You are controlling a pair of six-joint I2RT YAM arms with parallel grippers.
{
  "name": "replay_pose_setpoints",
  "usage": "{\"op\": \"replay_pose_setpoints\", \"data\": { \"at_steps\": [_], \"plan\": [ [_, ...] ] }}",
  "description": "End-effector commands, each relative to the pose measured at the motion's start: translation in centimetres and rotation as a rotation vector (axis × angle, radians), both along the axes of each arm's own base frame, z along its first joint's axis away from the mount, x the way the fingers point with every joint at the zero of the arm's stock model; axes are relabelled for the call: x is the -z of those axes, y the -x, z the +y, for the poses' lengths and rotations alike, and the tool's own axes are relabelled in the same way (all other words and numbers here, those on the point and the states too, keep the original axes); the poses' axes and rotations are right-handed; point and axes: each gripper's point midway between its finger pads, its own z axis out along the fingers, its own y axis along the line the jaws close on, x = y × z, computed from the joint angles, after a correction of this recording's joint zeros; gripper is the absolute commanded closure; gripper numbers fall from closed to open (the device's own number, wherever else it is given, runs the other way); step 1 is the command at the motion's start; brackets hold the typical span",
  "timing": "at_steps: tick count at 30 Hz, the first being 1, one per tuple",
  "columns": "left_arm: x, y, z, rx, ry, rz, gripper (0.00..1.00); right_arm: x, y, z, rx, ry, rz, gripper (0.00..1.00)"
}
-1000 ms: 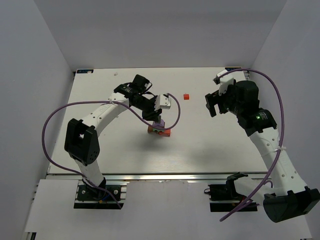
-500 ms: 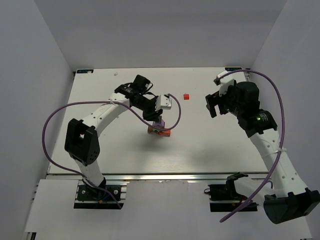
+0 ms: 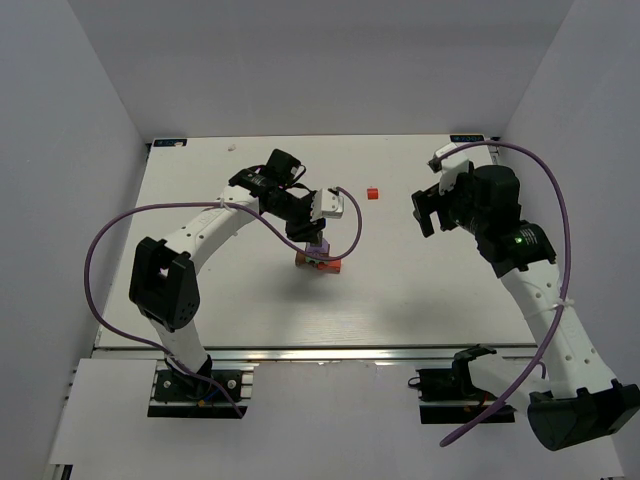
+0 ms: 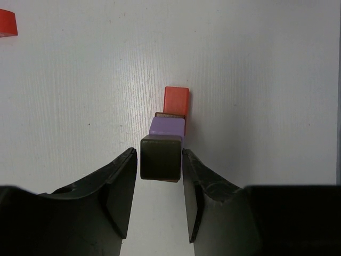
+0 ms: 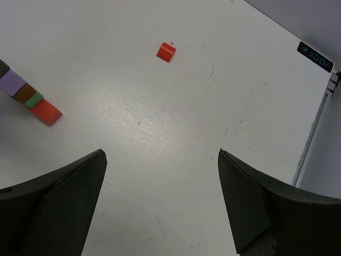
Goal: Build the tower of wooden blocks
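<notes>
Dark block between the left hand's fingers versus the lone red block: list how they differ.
Colour: the dark block is dark grey, the lone red block red. Place: the dark block is directly above the lilac piece; the lone red block lies alone on the table. Hold: the dark block sits loose between the left hand's open fingers; nothing touches the lone red block. Both are small, squarish blocks.
</notes>
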Motion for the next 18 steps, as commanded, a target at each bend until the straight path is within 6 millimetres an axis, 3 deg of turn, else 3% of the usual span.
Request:
{"op": "replay_pose_setpoints", "data": {
  "at_steps": [1,5,12,18],
  "plan": [
    [-1.8,0.5,-0.3,0.025,0.035,-0.04,0.5,-0.7,0.1,-0.3,0.007,0.006,-0.04,0.11],
    [-1.7,0.6,-0.3,0.026,0.033,-0.032,0.49,-0.9,0.1,-0.5,0.011,0.007,-0.044,0.11],
    [-2.6,0.8,-0.6,0.036,0.062,-0.039,0.36,-0.6,0.1,-0.3,0.002,0.005,-0.039,0.11],
    [-4.6,0.6,-1.1,0.027,0.109,-0.067,0.14,-0.6,0.2,0.0,-0.014,0.003,-0.039,0.11]
  ]
}}
